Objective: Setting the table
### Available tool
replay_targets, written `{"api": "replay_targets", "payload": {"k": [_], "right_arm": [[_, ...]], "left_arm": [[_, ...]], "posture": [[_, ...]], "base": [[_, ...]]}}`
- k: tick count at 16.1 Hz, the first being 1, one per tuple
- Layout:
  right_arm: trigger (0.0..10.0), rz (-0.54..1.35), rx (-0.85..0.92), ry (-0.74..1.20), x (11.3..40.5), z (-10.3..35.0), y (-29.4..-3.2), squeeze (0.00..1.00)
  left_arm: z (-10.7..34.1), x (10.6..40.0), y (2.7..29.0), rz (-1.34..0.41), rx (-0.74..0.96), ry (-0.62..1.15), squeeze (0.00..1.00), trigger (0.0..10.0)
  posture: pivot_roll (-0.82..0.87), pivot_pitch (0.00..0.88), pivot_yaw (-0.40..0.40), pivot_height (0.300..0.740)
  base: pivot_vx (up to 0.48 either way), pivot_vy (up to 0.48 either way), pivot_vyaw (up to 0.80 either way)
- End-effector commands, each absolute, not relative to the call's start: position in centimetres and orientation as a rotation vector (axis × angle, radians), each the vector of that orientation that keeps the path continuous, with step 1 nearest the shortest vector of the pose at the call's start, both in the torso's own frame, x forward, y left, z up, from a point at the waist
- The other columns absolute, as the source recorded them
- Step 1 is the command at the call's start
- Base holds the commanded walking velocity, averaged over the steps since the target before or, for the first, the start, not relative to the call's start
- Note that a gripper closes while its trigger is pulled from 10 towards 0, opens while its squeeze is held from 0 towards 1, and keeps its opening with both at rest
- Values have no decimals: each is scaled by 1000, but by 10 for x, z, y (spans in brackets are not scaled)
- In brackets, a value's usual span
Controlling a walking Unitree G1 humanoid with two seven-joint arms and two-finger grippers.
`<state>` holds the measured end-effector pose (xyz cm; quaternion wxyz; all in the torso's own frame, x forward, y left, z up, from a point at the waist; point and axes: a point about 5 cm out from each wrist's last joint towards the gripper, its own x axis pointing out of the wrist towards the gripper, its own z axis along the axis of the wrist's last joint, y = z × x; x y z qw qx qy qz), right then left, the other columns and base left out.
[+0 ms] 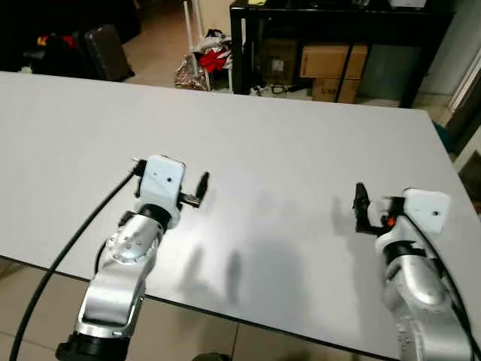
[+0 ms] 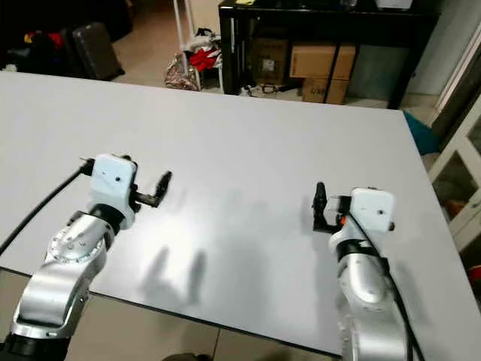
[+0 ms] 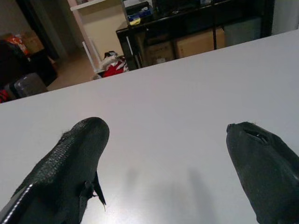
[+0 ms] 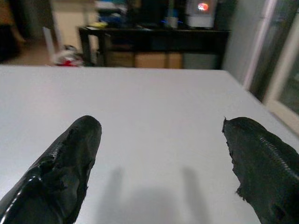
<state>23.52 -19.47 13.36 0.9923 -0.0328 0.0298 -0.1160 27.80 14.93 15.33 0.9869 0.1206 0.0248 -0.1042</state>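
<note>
The surface (image 1: 285, 150) runs off the left edge, and its near right corner is cut by the bottom edge. Both silver arms are cut off at the bottom. The left gripper (image 1: 197, 192) hides one of its fingers behind its white housing. The boxes (image 1: 331, 68) under the far black shelf (image 1: 338, 19) are too small to read.

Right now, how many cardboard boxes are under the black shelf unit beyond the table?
3 visible: one darker box at left, a lighter box beside it, and a lower one beneath that. Others may be hidden behind the frame.
</note>
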Motion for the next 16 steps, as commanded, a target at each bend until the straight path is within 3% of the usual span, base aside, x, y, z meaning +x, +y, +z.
{"api": "replay_targets", "payload": {"k": [1,2,5,10,16], "right_arm": [[10000,-252,-71,76,234,132,-199,63],[10000,-188,-1,60,234,131,-193,0],[10000,-53,21,54,235,135,-178,0],[10000,14,14,67,241,135,-172,0],[10000,24,20,75,244,136,-172,0]], "left_arm": [[155,280,148,-216,242,47,0,10000],[155,280,148,-211,239,50,0,10000],[153,278,151,-195,234,64,0,10000],[154,275,154,-161,232,63,0,10000],[150,266,156,-137,228,82,0,10000]], "posture": [[0,0,45,740],[2,0,43,740],[14,0,28,740],[37,0,-10,740],[42,0,-25,740]], "base": [[0,326,0],[0,326,0],[0,326,0],[0,340,0],[0,341,766]]}}
